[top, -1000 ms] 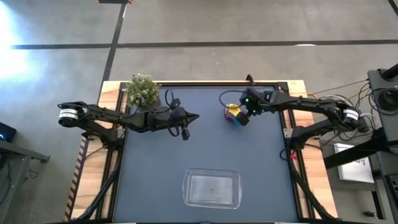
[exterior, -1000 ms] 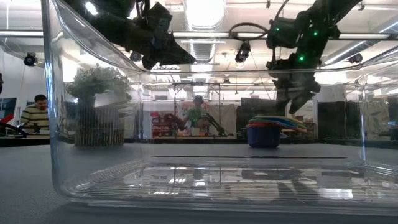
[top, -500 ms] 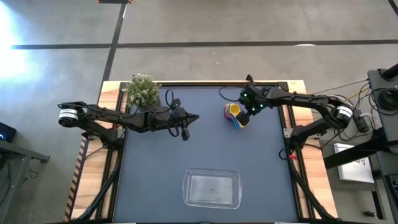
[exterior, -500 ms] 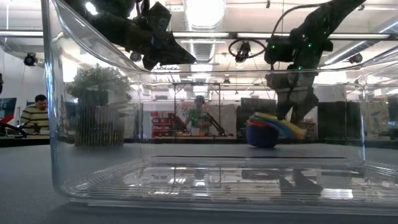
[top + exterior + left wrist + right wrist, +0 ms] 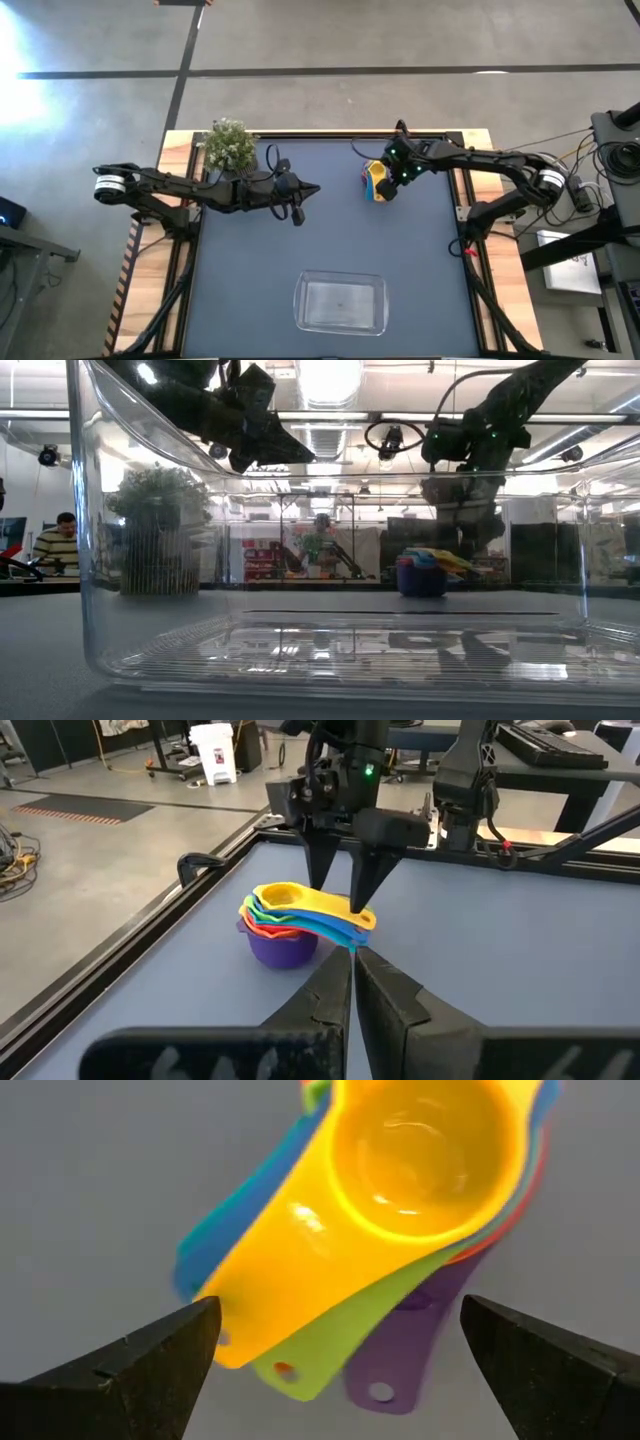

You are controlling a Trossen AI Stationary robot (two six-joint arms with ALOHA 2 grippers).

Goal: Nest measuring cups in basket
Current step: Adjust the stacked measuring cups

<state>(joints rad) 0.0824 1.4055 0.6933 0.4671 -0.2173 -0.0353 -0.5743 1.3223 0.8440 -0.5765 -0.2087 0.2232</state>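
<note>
Plastic measuring cups [image 5: 290,920], light, stiff and loosely stacked, are best pinched across the fanned handles [image 5: 310,1320], which the right gripper [image 5: 340,1360] straddles spread wide.

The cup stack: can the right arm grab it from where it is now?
Probably yes. The right gripper hangs open right over the cups, its fingers straddling the fanned handles, nothing between.
</note>
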